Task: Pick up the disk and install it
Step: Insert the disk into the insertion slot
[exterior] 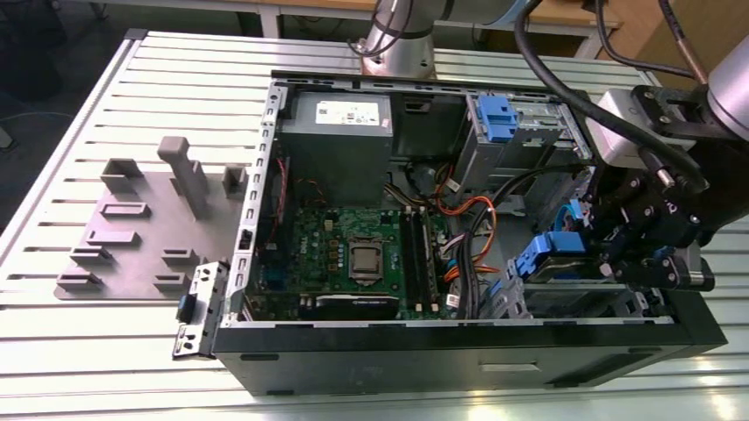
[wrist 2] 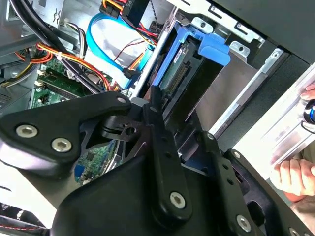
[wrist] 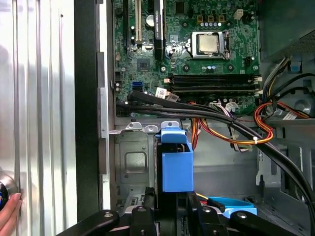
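- While the arm leans over the open computer case (exterior: 410,360), the end effector (exterior: 632,254) sits at the near corner on the exterior view's right, low over the drive bay (wrist: 129,164).
- Grip check: in the first wrist view its two black fingers (wrist: 146,211) hug the disk (wrist: 176,164) on both sides. The gap is narrow, and it looks clamped on the disk.
- And the disk itself? It stands on edge with its blue end piece leading, down at the mouth of the bay. Whether it is fully seated, I cannot tell.
- Key line: the disk's long axis runs straight out from between the fingers, away from the wrist and toward the bay. Disk and end effector are in line, not offset.
- In the exterior view, the disk (exterior: 550,256) shows just to the left of the end effector's body.
- Close company: orange and black cables (wrist: 261,123) cross just beyond the bay, between it and the green circuit board (wrist: 147,69).
- A person's hand (wrist 2: 295,177) shows outside the case wall, by the worktop (exterior: 70,351).
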Motion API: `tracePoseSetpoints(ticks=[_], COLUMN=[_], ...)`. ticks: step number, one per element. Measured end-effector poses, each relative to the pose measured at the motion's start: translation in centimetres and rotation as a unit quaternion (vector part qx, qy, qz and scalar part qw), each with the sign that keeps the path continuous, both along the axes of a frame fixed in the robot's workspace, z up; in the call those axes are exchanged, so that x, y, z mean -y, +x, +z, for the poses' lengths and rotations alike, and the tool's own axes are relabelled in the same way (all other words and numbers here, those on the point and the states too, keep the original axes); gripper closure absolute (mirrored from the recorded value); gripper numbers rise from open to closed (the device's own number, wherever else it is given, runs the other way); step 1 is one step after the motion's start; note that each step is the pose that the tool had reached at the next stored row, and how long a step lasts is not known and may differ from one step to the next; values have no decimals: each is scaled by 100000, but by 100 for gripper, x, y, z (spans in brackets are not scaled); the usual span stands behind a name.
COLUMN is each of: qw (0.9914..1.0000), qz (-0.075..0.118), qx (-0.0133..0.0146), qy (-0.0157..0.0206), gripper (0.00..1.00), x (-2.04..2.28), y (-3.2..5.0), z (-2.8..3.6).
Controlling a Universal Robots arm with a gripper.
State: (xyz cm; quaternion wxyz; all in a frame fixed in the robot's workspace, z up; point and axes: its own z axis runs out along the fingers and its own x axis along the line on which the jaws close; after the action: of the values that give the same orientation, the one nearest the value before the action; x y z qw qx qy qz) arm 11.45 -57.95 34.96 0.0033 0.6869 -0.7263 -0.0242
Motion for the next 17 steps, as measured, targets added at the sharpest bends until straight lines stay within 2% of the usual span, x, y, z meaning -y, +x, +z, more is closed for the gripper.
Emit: tracePoseSetpoints(ticks=[2, 3, 10, 14, 17], qw=[100000, 100000, 100000, 99999, 99997], qz=[7, 8, 6, 28, 120], qx=[-3, -3, 5, 211, 481], qy=[30, 22, 79, 361, 534], gripper=[64, 58, 58, 58, 58], x=[0, 0, 0, -44, -70], y=[0, 0, 0, 0, 0], z=[-3, -2, -2, -22, -45])
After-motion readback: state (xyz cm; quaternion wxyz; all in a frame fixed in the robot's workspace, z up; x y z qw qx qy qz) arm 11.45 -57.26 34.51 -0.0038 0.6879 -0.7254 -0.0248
